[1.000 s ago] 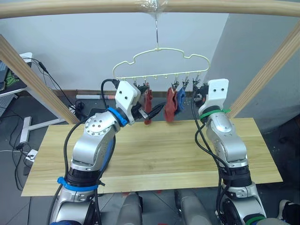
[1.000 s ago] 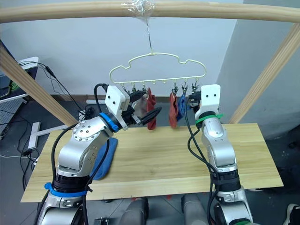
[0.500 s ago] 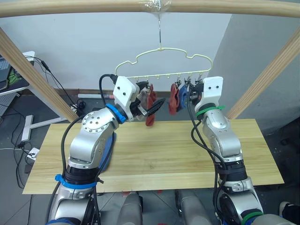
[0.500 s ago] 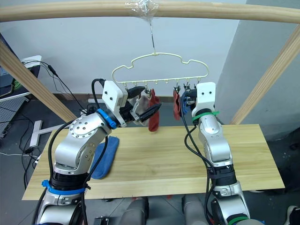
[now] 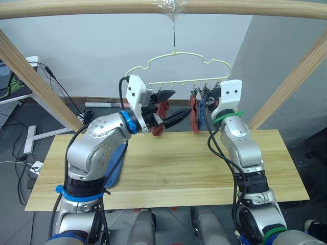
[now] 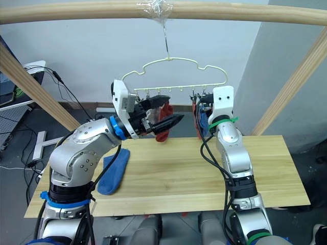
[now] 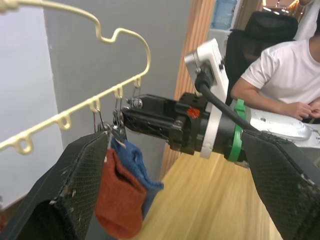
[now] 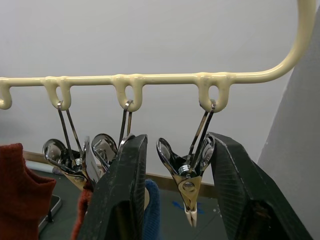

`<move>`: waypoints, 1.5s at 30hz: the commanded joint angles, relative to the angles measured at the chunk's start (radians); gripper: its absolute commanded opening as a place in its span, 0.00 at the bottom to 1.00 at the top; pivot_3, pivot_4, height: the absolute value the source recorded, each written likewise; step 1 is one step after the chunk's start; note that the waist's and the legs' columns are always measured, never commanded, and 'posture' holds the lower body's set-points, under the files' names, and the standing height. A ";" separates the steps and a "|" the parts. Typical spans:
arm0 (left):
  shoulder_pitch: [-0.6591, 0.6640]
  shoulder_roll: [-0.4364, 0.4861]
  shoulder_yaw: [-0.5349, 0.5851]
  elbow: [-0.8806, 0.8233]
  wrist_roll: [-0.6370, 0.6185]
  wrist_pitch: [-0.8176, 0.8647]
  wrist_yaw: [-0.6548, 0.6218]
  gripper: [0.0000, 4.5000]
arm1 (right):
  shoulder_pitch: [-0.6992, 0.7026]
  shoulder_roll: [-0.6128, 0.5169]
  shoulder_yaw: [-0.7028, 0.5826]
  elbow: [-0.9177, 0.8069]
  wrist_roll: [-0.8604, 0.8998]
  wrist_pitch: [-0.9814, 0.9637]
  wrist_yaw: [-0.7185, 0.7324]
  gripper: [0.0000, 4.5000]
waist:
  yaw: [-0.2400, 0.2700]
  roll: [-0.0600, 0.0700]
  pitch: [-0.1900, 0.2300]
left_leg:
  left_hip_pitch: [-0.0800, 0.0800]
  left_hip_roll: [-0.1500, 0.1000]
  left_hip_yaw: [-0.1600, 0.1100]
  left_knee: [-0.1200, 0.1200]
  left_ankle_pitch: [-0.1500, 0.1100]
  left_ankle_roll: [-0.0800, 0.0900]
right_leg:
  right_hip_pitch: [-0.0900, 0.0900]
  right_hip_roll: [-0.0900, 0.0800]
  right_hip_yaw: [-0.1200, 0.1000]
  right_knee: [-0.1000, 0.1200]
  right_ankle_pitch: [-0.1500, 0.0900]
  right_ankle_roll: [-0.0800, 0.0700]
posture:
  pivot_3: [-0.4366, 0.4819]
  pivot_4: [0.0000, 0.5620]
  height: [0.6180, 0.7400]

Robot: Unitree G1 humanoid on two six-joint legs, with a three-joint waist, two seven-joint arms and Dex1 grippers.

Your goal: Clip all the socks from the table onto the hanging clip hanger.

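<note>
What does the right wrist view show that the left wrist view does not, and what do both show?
Right wrist view alone: the right gripper open around an empty metal clip, seen close up.

Left wrist view alone: the wooden table, a seated person in a white shirt, and the left gripper open.

Both: the pale-yellow hanger with a red sock and a blue sock clipped on it.

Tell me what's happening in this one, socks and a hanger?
A humanoid robot is pegging socks onto a pale-yellow wire clip hanger hung from a wooden pole. The right gripper has its jaws open around an empty metal clip at the hanger's end. The left gripper is raised, open, beside a hanging rust-red sock. One blue sock lies on the light wooden table.
</note>
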 commanded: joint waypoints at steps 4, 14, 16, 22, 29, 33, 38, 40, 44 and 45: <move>-0.018 0.002 0.014 -0.051 -0.052 0.015 0.012 0.98 | -0.024 -0.002 -0.007 -0.021 -0.021 -0.038 0.006 0.43 | 0.001 0.000 0.000 | 0.000 0.000 0.000 0.000 0.000 0.000 | 0.000 0.000 0.000 0.000 0.000 0.000 | 0.55 0.40 1.00; -0.015 0.007 0.007 -0.055 -0.065 0.011 0.017 0.98 | -0.023 0.002 -0.010 -0.023 -0.020 -0.037 0.010 0.14 | 0.001 0.000 0.000 | 0.000 0.000 0.000 0.000 0.000 0.000 | 0.000 0.000 0.000 0.000 0.000 0.000 | 0.55 0.39 1.00; -0.014 0.007 0.008 -0.057 -0.067 0.012 0.018 0.98 | -0.021 0.000 -0.012 -0.023 -0.020 -0.036 0.011 0.02 | 0.001 0.000 0.000 | 0.000 0.000 0.000 0.000 0.000 0.000 | 0.000 0.000 0.000 0.000 0.000 0.000 | 0.55 0.39 1.00; 0.000 0.005 0.004 -0.069 -0.075 0.019 0.017 0.98 | -0.015 -0.037 -0.029 -0.041 -0.010 -0.022 0.043 0.00 | 0.002 0.000 0.000 | 0.000 0.000 0.000 0.000 0.000 0.000 | 0.000 0.000 0.000 0.000 0.000 0.000 | 0.55 0.39 1.00; 0.262 0.075 -0.014 0.014 0.118 -0.066 0.086 0.98 | -0.028 -0.164 -0.052 -0.145 0.132 0.282 0.230 0.00 | -0.003 0.000 0.000 | 0.001 0.000 0.000 0.000 0.000 0.000 | 0.001 0.000 0.000 0.000 0.000 -0.001 | 0.53 0.41 1.00; 0.394 0.093 0.023 0.104 0.240 -0.173 0.160 0.99 | -0.042 -0.192 -0.080 -0.205 0.193 0.406 0.258 0.00 | 0.001 0.000 0.000 | 0.002 0.001 0.000 0.000 0.000 0.000 | 0.001 0.000 0.000 0.001 -0.001 -0.002 | 0.51 0.42 1.00; 0.453 0.075 0.089 0.292 0.368 -0.223 0.330 0.99 | -0.060 -0.238 -0.104 -0.240 0.243 0.516 0.287 0.00 | 0.018 0.000 0.000 | 0.001 0.001 0.000 0.001 0.000 0.000 | 0.001 0.000 0.000 0.000 -0.003 0.000 | 0.52 0.43 1.00; 0.439 0.058 0.098 0.346 0.380 -0.221 0.355 0.99 | -0.068 -0.245 -0.109 -0.235 0.251 0.529 0.288 0.00 | 0.020 0.000 0.000 | 0.001 0.001 0.000 0.001 0.000 0.000 | 0.001 0.000 0.000 0.000 -0.003 0.001 | 0.53 0.44 1.00; 0.431 0.036 0.100 0.407 0.398 -0.205 0.373 0.99 | -0.086 -0.256 -0.108 -0.211 0.247 0.530 0.290 0.00 | 0.022 0.000 0.000 | 0.000 0.001 0.000 0.001 0.000 0.000 | 0.001 0.000 0.000 -0.001 -0.002 0.001 | 0.53 0.45 1.00; 0.440 0.036 0.096 0.415 0.411 -0.207 0.379 0.99 | -0.091 -0.257 -0.113 -0.210 0.249 0.536 0.289 0.00 | 0.021 0.000 0.000 | 0.000 0.001 0.000 0.001 0.000 0.000 | 0.001 0.000 0.000 -0.001 -0.002 0.001 | 0.53 0.45 1.00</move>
